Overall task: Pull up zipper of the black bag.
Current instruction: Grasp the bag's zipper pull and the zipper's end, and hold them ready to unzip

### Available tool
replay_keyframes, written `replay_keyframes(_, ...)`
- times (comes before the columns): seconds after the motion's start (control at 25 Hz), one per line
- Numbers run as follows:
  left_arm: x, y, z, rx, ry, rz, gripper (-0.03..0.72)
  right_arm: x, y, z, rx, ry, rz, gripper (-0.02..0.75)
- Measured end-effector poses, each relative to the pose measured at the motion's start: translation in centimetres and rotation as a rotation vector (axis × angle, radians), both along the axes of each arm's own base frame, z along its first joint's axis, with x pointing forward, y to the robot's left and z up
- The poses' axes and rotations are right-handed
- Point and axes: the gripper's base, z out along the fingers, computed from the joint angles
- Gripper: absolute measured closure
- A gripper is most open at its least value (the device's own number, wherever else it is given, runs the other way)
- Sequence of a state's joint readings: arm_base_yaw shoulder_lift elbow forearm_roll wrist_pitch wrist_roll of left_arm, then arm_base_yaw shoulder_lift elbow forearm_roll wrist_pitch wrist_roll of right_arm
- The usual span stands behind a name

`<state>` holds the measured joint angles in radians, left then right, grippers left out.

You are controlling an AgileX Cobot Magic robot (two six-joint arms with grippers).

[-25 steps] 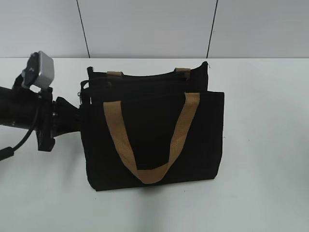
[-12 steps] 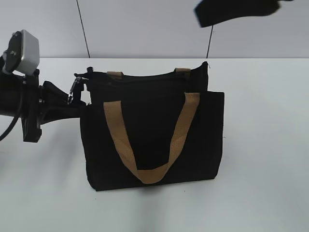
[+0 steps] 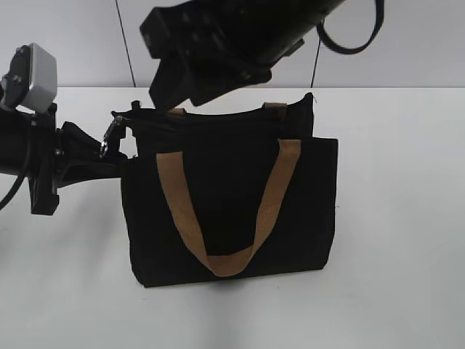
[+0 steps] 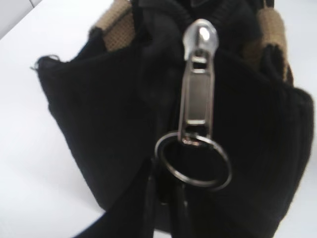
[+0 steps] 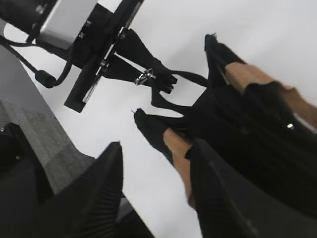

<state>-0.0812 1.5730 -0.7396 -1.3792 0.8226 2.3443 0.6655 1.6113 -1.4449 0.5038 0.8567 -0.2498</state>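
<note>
The black bag stands upright on the white table, tan handle hanging down its front. Its zipper runs along the top edge. The silvery pull tab with a key ring sticks out past the bag's left end. My left gripper is shut on the zipper's black fabric end, seen close in the left wrist view. My right gripper hovers over the bag's top left corner, open and empty. In the right wrist view its fingers straddle the bag's end and a tan handle.
The white table surrounds the bag, with a pale wall behind. The right arm crosses the top of the exterior view. The left arm and its camera box lie left of the bag.
The right arm has swung in from the upper right to above the bag's top left corner. The left gripper drew the zipper's fabric end leftward, then held almost still.
</note>
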Motion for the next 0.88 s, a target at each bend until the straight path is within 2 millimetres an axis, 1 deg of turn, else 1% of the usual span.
replay_keyframes(0.08, 0.0, 0.0, 0.0, 0.0, 0.001, 0.0, 0.659, 0.1, 0.7, -0.9, 0.005, 0.072, -0.043, 0.396)
replay_keyframes(0.16, 0.0, 0.0, 0.0, 0.004, -0.002, 0.001, 0.659, 0.0, 1.0, -1.1, 0.01, 0.098, -0.059, 0.398)
replay_keyframes(0.28, 0.0, 0.3, 0.6, 0.03, -0.04, 0.027, 0.659, 0.0, 1.1, -1.0, 0.031, 0.107, -0.074, 0.398)
replay_keyframes(0.48, -0.3, 0.8, 2.7, 0.069, -0.141, 0.081, 0.659, 0.0, 1.6, -0.5, 0.116, 0.139, -0.1, 0.399)
replay_keyframes(0.6, -0.8, 0.9, 3.6, 0.092, -0.185, 0.07, 0.659, 0.1, 1.8, -0.2, 0.16, 0.149, -0.11, 0.4)
replay_keyframes(0.88, -1.5, 1.2, 4.5, 0.142, -0.243, 0.039, 0.659, 0.0, 2.1, 0.1, 0.205, 0.156, -0.102, 0.4)
